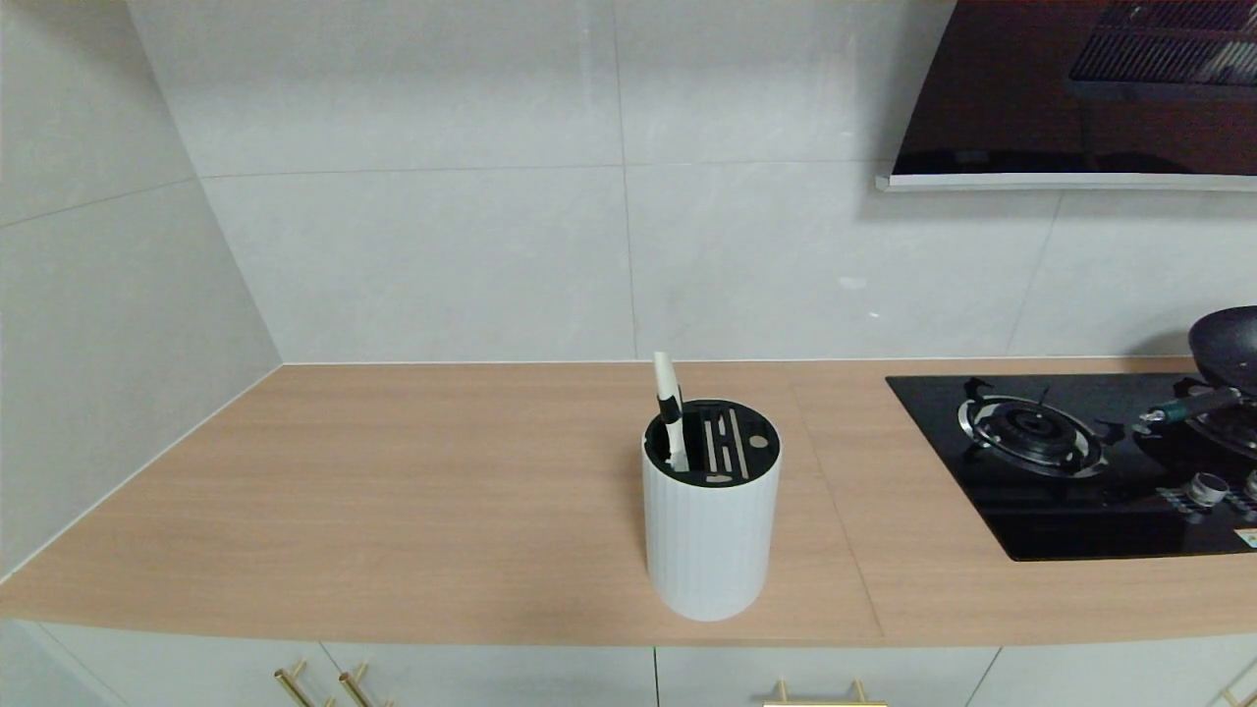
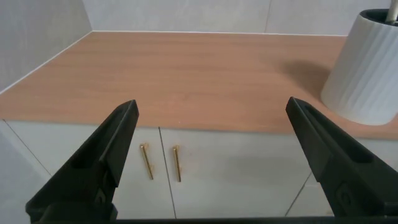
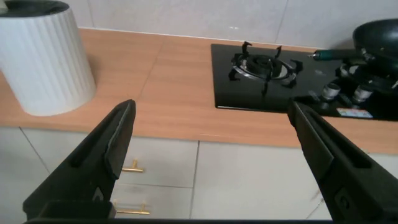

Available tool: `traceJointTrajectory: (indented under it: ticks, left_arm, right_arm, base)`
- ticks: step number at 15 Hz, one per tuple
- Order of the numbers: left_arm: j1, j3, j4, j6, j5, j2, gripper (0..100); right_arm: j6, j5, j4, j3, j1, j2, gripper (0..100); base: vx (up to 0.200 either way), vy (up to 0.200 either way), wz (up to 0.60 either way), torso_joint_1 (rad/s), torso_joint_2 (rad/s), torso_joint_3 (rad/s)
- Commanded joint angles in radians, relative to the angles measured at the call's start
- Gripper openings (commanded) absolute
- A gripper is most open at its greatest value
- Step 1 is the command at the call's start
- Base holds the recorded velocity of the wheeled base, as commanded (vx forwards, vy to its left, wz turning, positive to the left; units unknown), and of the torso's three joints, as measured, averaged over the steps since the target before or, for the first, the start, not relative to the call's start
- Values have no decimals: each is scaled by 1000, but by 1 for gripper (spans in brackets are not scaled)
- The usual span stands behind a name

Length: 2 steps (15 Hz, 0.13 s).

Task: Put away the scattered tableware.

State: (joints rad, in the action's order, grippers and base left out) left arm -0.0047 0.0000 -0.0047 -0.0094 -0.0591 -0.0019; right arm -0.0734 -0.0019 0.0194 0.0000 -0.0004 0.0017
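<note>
The white ribbed cylindrical holder [image 1: 711, 520] stands at 1 o'clock from the left gripper [image 2: 211, 106], 11 o'clock from the right gripper [image 3: 211, 106]; both are spread apart, empty.

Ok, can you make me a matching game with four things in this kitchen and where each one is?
Things
1. white ribbed round holder with a black top
2. white and black utensil handle
3. black pan
4. gold bar handles

Places
A. on the white cupboard doors below the wooden counter
B. on the black gas stove, at the right
C. upright on the counter, near its front edge
D. sticking up out of a slot in the holder

Pairs: 1-C, 2-D, 3-B, 4-A
</note>
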Motion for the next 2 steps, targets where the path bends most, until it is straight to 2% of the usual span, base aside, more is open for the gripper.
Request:
traceJointTrajectory:
  ticks: [1, 2]
  left_arm:
    - [0, 0, 0, -1, -1, 2, 100]
    - [0, 0, 0, -1, -1, 2, 100]
  right_arm:
    - [0, 0, 1, 0, 0, 1, 100]
    - [0, 0, 1, 0, 0, 1, 100]
  base:
    - [0, 0, 0, 0, 0, 0]
    - [0, 0, 0, 0, 0, 0]
